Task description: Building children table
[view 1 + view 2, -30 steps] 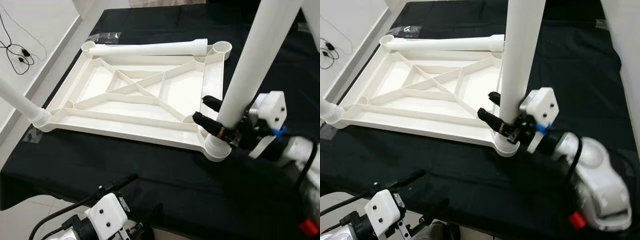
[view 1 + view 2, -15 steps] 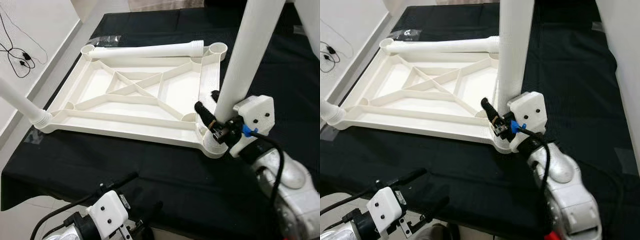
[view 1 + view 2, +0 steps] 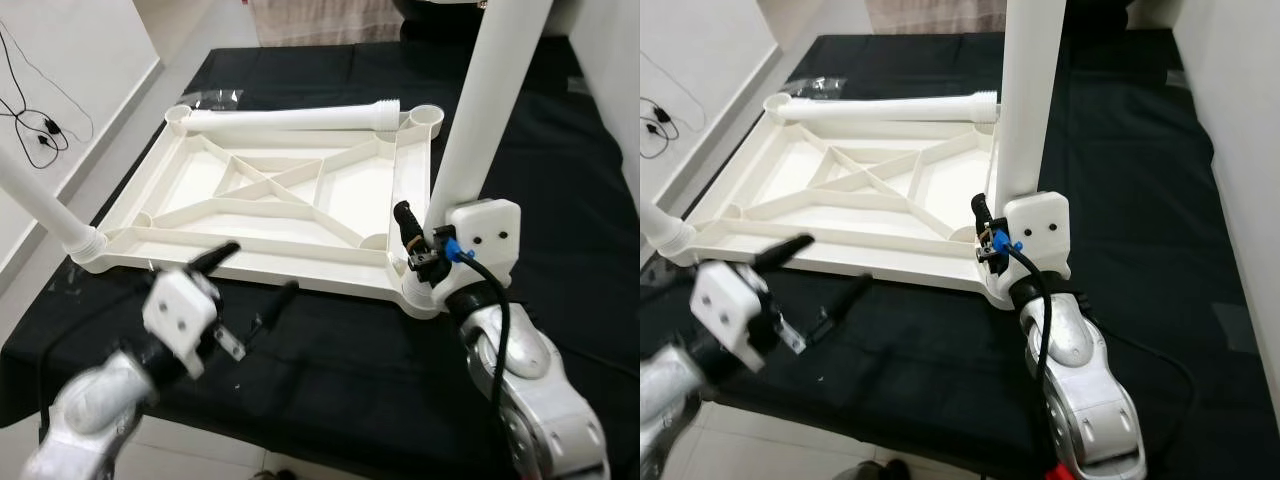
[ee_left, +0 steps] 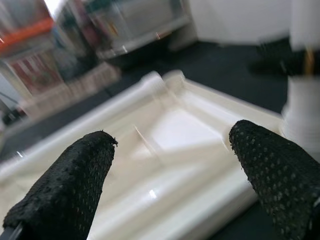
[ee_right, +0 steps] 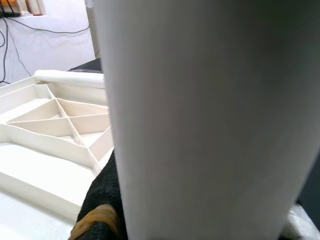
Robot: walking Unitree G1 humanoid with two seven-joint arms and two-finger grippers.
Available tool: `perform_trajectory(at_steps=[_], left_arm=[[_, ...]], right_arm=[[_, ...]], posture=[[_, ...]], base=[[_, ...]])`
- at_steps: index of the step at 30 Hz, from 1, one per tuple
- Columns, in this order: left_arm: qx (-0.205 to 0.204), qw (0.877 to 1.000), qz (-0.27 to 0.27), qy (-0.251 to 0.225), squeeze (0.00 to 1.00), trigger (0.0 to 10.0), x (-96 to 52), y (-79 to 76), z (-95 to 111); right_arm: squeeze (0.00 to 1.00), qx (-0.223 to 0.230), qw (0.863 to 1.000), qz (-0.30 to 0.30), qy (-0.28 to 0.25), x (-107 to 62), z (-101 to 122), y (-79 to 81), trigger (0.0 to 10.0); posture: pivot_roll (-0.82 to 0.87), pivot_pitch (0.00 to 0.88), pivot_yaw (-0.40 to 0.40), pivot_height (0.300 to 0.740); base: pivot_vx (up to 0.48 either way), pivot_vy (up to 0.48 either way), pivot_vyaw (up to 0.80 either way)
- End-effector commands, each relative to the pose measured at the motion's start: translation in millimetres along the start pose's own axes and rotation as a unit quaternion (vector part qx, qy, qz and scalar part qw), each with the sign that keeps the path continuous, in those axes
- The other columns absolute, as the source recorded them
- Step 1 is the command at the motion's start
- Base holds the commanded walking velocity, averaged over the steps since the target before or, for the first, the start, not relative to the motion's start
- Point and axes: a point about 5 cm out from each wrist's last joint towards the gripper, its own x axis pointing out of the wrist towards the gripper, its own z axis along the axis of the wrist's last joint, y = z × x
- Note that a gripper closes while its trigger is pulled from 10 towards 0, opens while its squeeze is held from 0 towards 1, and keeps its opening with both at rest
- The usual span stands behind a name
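Clamping the base of one upright white leg (image 3: 480, 120), the right gripper (image 3: 418, 250) sits at the near right corner socket of the upturned tabletop (image 3: 270, 215) on the black cloth (image 3: 350, 360). Three legs show: this one, another fitted at the near left corner (image 3: 40, 205), and a loose one (image 3: 290, 118) lying across the far edge. The left gripper (image 3: 250, 290) hovers just beside the near edge, fingers apart.

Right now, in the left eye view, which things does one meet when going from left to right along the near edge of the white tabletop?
Slanting white plastic leg in the near left corner → left gripper, open, over the black cloth → upright white plastic leg in the near right corner → right gripper at its base.
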Motion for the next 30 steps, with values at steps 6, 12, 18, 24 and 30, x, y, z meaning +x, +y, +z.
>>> perform_trajectory(at_steps=[6, 12, 18, 24, 30], left_arm=[[-0.125, 0.986, -0.074, -0.077, 0.0, 10.0, 34.9, 26.8, 34.5], [-0.186, 0.952, -0.204, -0.134, 0.0, 10.0, 60.1, 37.7, 68.4], [-0.235, 0.905, -0.319, -0.153, 0.0, 10.0, 97.9, 37.4, 91.1], [-0.23, 0.898, -0.356, -0.117, 0.0, 10.0, 126.5, 26.5, 80.9], [-0.226, 0.896, -0.367, -0.106, 0.0, 10.0, 148.4, 19.0, 75.3]], right_arm=[[0.0, -0.007, 0.994, -0.025, 0.106, 5.8, -41.1, 5.0, 10.0], [0.0, -0.007, 0.995, -0.022, 0.1, 7.3, -39.6, 10.3, 10.0], [0.0, -0.002, 0.995, -0.019, 0.094, 7.5, -37.0, 17.3, 10.0], [0.0, 0.003, 0.996, -0.019, 0.09, 8.5, -35.7, 20.9, 10.0], [0.0, 0.007, 0.996, -0.017, 0.087, 8.4, -33.7, 24.3, 10.0]], posture=[[0.01, 0.17, 0.101, 0.74], [0.0, 0.166, 0.105, 0.74], [0.0, 0.172, 0.114, 0.74], [0.0, 0.176, 0.126, 0.74], [-0.01, 0.18, 0.134, 0.74]], base=[[0.0, 0.0, 0.0], [0.0, 0.0, 0.0], [0.0, 0.0, 0.0], [0.0, 0.0, 0.0], [0.0, 0.0, 0.0]])
